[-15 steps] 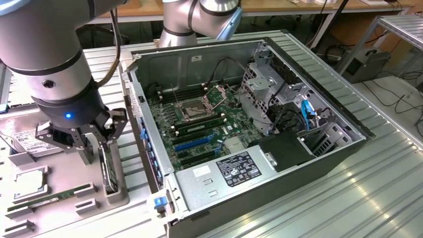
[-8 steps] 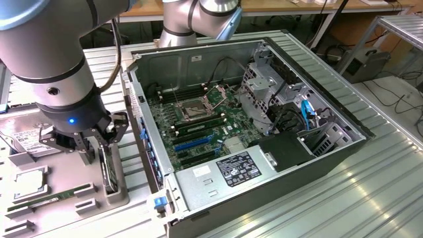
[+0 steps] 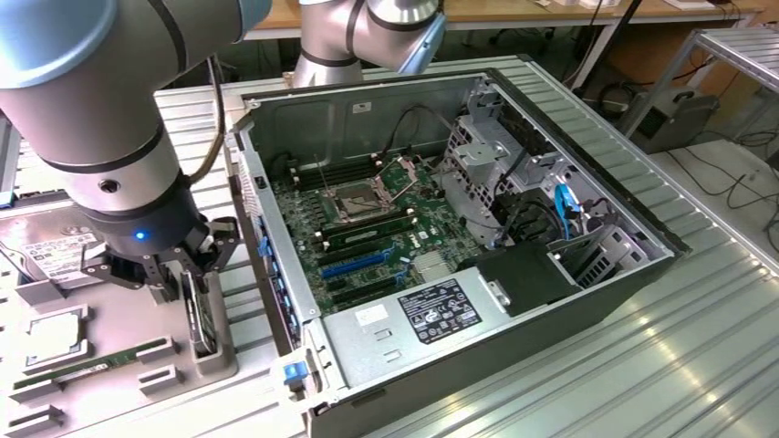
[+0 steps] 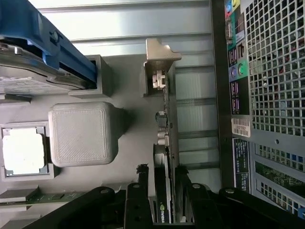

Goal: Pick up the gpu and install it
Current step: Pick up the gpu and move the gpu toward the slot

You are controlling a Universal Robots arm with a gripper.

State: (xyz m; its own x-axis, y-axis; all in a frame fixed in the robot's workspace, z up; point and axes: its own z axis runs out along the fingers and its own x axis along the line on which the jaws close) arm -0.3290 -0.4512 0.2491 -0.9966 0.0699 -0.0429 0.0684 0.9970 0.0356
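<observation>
Just beside the perforated metal rear of the computer case [image 4: 276, 62], the gpu [image 4: 167, 124] is seen standing on edge in a matte grey holder [image 4: 124, 143], its long axis parallel to that panel, straddled by the gripper [image 4: 162, 171], whose dark fingers [image 4: 138, 195] are held narrowly apart across the thin green board.

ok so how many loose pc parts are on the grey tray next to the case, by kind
gpu: 1
hard drive: 1
cpu: 1
memory stick: 1
total: 4
</observation>
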